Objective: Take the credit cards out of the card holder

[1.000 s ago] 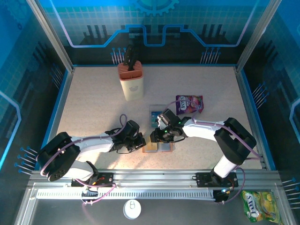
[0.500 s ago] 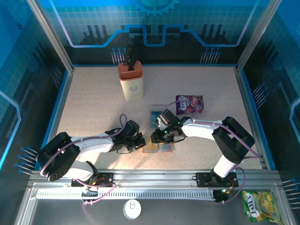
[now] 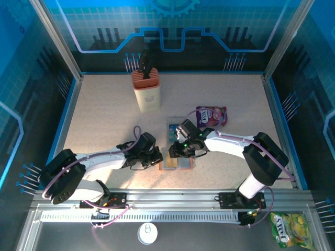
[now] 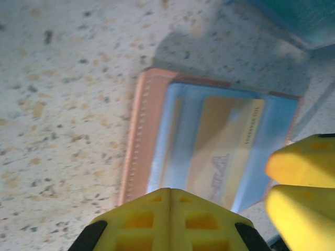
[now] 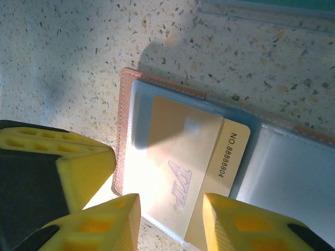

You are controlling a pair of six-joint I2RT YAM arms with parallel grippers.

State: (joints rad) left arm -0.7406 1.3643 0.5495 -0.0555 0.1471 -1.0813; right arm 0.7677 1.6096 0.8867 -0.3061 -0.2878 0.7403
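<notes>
Card holder [image 3: 178, 163] lies open and flat on the table [image 3: 104, 115], near the front edge at centre, between the two grippers. It has a brown stitched edge and blue-grey pockets facing up. One tan card [image 5: 178, 157] sits in the pocket, its numbered strip sticking out past the clear sleeve. Left gripper [image 4: 170, 196] has its jaws fully closed with nothing between them, tips at the holder's left side. Right gripper [image 5: 170, 209] is partly open, yellow fingers [image 5: 246, 225] apart on either side of the card's near end. The wrist view is too tight there, so I can't say for sure whether the tips touch the card or just hang over it. No grip visible. The grippers sit close together, left fingers just beside the holder's brown edge. Clear box [image 3: 174, 125] is just behind the holder, purple snack packet [image 3: 212, 116] beside the box to the right, knife block [image 3: 146, 94] well back.
</notes>
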